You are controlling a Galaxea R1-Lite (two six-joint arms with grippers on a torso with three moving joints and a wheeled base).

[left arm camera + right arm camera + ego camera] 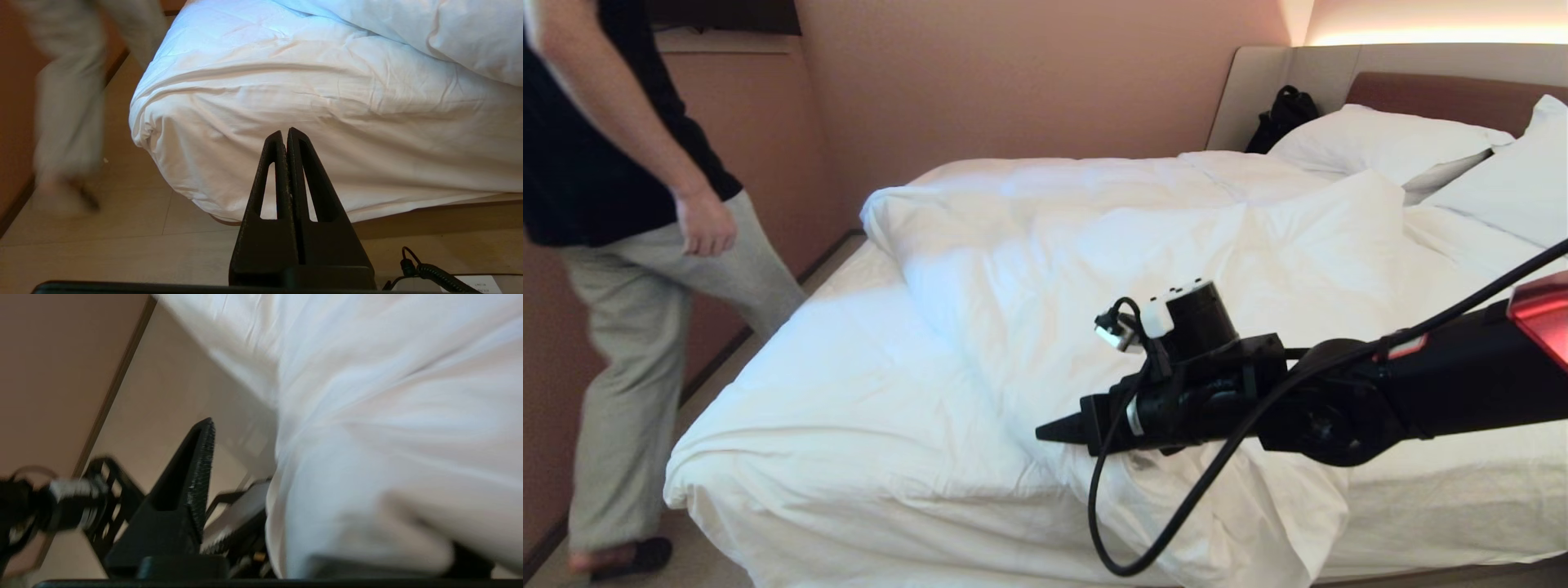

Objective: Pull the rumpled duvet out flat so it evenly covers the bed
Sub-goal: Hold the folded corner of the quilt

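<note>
- Currently the duvet (1143, 245) lies rumpled across the middle of the bed (792, 457), its foot end folded back so the white sheet shows bare there.
- One corner of the duvet spills over the near edge of the mattress.
- The right gripper (1066, 429) reaches in over that spilling corner; its jaws stand spread, one black finger (192, 473) clear of the cloth, nothing pinched.
- The left gripper (286, 136) hangs low by the bed's foot corner, jaws pressed together, empty.
- A person (629, 245) walks past the foot of the bed.
</note>
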